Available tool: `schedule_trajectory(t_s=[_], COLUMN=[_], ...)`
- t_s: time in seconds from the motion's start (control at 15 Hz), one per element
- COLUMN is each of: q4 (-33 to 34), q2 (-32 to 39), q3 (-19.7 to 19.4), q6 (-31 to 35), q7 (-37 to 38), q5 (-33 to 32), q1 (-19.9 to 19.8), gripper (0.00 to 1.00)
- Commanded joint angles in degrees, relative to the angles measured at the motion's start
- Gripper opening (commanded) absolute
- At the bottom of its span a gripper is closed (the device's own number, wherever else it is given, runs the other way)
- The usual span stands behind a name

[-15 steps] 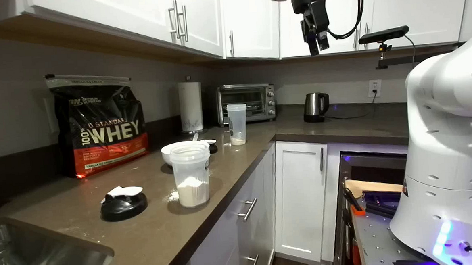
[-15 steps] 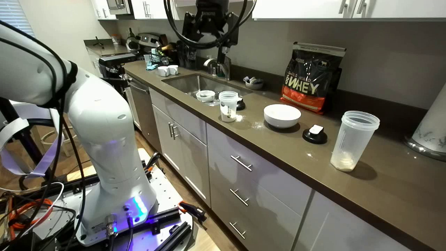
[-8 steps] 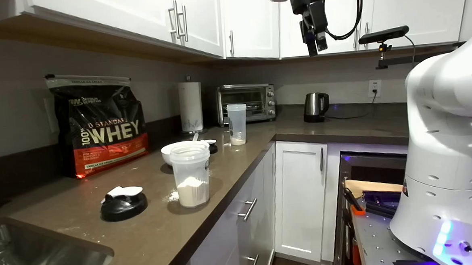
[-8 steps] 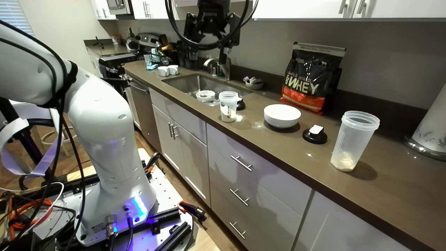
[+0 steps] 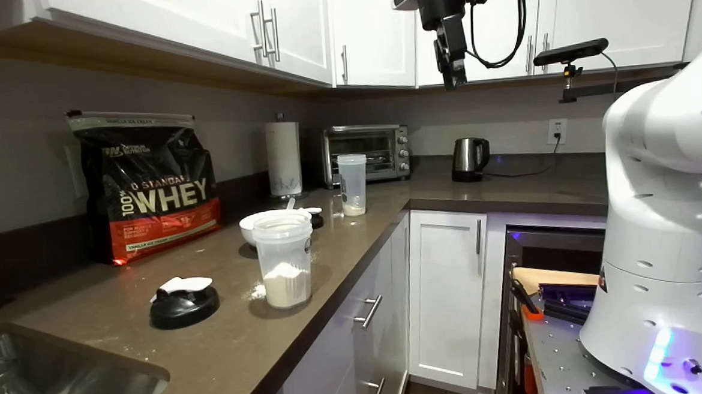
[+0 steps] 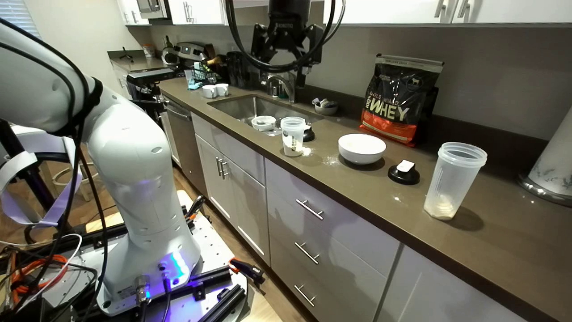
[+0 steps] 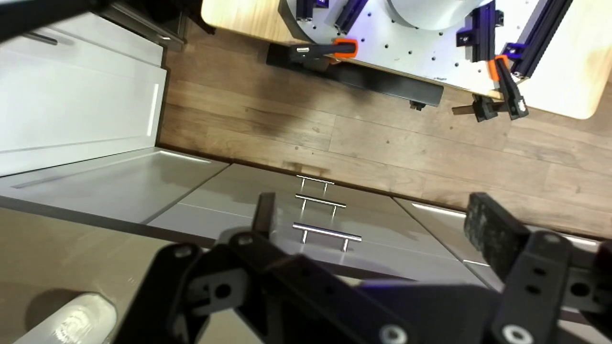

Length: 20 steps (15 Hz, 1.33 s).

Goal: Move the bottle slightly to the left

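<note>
The bottle (image 5: 353,185), a tall slim translucent cylinder with pale powder at its base, stands upright on the counter near the toaster oven. It also stands near the counter's front edge in an exterior view (image 6: 453,181). In the wrist view only its pale lower part (image 7: 79,317) shows at the bottom left corner; the rest is cut off. My gripper (image 5: 454,82) hangs high up, pointing down, well above the counter and apart from the bottle. In the wrist view the gripper (image 7: 375,215) has its fingers wide apart with nothing between them.
A wider translucent cup with powder (image 5: 285,260), a white bowl (image 6: 362,149), black lids (image 5: 184,305) (image 6: 403,173) and a whey bag (image 5: 152,189) stand on the counter. A paper towel roll (image 5: 283,158) stands behind the bottle. A sink (image 6: 250,107) and upper cabinets are nearby.
My gripper has moved left and slightly down in an exterior view, and right and down in an exterior view. It stays empty. The bottle and the other objects have not moved.
</note>
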Motion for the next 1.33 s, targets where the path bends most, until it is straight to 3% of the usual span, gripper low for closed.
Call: schedule_trajectory(t_s=[0.0,0.13,0.27,0.6,0.87,1.27], q4=[0.1,0.2,-1.1,-3.8,-3.9,-0.6], q2=[0.1,0.1,0.2,3.1,9.4,19.5], q3=[0.1,0.1,-0.1,-0.5,-1.3,-3.7], q6=[-0.1,-0.1,4.0,22.7,34.9,44.1], q7=[0.0,0.0,1.8,5.3,6.2,5.0], q5=[0.1,0.1,1.2,0.1,0.2,2.0], q1=[-0.1,-0.1,-0.2,-1.4,-2.9,-5.7], gripper=[1.0,1.0,1.0,1.0,1.0,1.0])
